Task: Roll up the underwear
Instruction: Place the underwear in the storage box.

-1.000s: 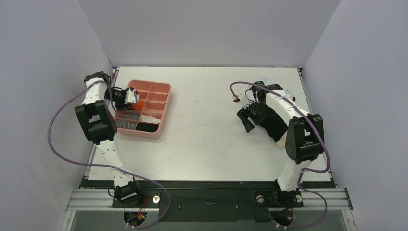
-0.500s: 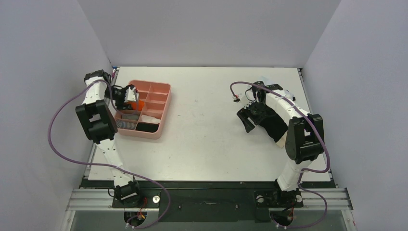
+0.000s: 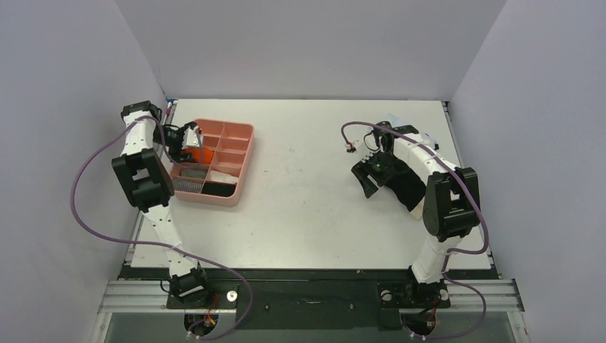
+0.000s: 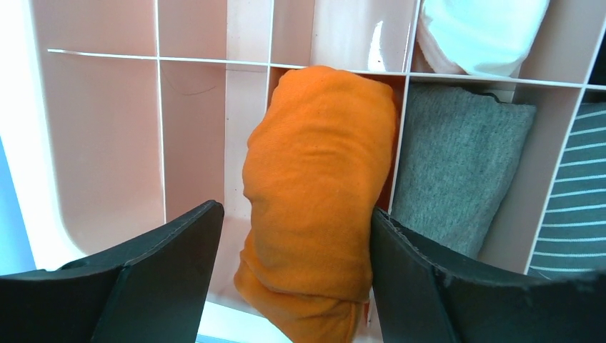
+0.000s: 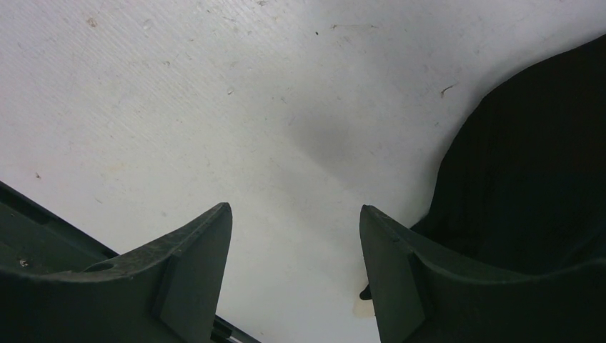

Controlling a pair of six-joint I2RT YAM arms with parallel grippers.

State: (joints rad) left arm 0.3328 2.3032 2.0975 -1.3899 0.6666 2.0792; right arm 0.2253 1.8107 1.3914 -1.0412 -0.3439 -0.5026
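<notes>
The rolled bright orange cloth underwear [image 4: 314, 193] sits in a compartment of the pink plastic divided tray [image 4: 100, 143]. The left gripper [image 4: 294, 211] straddles it with jaws apart, one finger clear of the cloth. This looks like the release, so lift straight up to keep either finger from dragging the roll loose. The larger black cloth underwear [image 5: 529, 157] lies loose on the white table [image 5: 214, 86], just beside the right gripper [image 5: 294, 211], whose jaws are spread over bare table.
</notes>
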